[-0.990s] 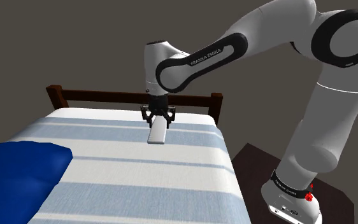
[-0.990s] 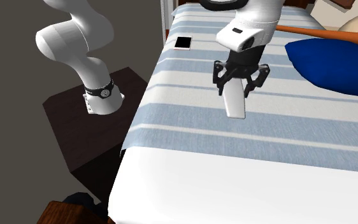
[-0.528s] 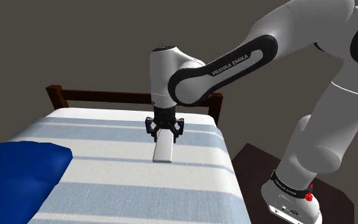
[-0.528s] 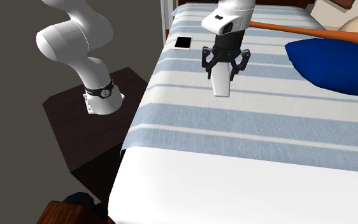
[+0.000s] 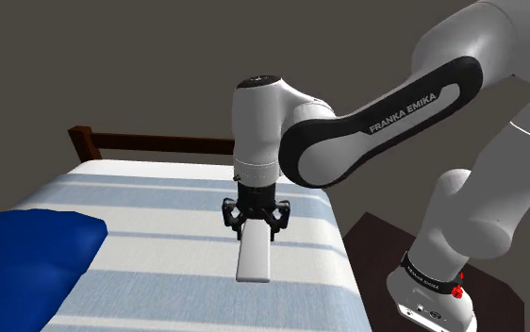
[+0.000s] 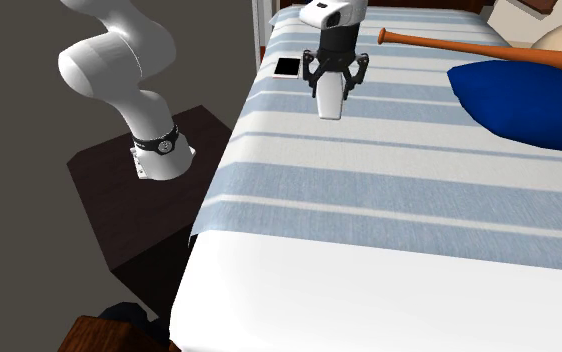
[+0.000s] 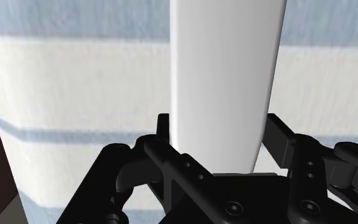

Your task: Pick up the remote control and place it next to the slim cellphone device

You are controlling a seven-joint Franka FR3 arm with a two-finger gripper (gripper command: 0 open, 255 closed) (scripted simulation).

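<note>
While the gripper [image 5: 256, 227] clamps the white remote [image 5: 255, 261] over the bed [image 5: 159, 240], the second exterior view adds a cellphone [image 6: 287, 67] — nearby.

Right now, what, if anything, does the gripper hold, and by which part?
The gripper holds the white remote control by its upper end; the rest hangs down over the bed.

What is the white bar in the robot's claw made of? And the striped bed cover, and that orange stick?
White bar: plain smooth white, no buttons or grain; its material can't be told.
Bed cover: matte woven cloth by the look, with a fine fuzzy texture across its blue and white stripes.
Orange stick: bat-shaped, orange-brown, perhaps wood, though no grain shows.
</note>
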